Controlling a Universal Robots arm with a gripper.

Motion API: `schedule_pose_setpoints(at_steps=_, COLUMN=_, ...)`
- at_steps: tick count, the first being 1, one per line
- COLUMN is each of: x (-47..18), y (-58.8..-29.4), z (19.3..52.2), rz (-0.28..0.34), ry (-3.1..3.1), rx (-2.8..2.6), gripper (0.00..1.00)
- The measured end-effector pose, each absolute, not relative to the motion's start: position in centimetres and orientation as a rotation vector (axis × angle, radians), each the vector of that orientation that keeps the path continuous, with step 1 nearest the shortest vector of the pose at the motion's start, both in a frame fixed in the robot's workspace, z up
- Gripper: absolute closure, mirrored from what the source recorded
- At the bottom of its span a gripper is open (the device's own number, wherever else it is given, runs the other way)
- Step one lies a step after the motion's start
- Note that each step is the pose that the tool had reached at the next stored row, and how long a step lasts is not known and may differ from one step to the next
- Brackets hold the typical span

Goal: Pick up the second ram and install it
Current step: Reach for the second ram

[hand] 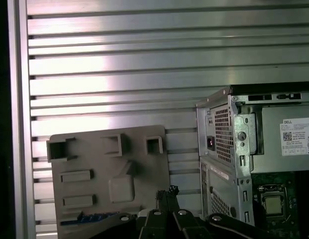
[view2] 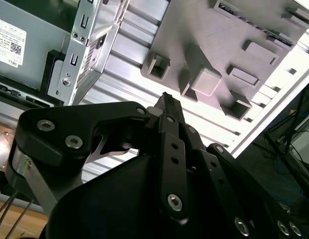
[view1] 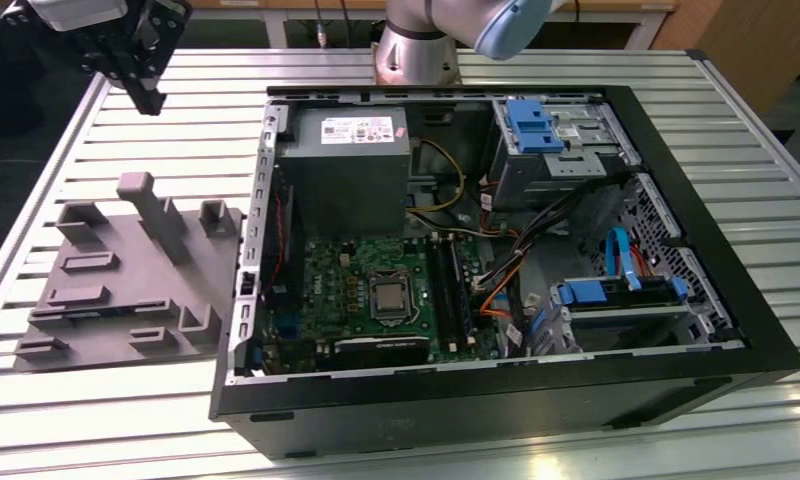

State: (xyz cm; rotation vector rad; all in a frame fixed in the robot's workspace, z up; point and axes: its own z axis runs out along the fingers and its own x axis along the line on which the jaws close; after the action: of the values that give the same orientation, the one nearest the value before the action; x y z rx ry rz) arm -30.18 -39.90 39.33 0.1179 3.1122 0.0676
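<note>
The second ram (hand: pixel 89 217) shows as a thin blue-green strip lying in a slot of the grey moulded tray (hand: pixel 139 154) in the first wrist view. In the exterior view the tray (view1: pixel 120 280) sits on the slatted table on that view's left, beside the open computer case (view1: pixel 507 260). My gripper (view1: pixel 148 102) hangs high over the table's far corner, behind the tray and apart from it. Its black fingertips (view2: pixel 167 99) meet in a point with nothing between them, as the first wrist view (hand: pixel 167 191) also shows.
Inside the case are the green motherboard (view1: pixel 360 290) with long black slots (view1: pixel 450 290), a grey power supply (view1: pixel 347 160), blue drive brackets (view1: pixel 534 125) and orange and black cables (view1: pixel 507 270). The case's metal rear wall (hand: pixel 229 149) stands close beside the tray.
</note>
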Motion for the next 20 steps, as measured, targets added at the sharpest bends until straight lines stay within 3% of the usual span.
schedule_pose_setpoints(at_steps=20, x=-31.3, y=-40.1, z=39.2, rz=0.068, ry=3.112, rx=0.118, gripper=0.89)
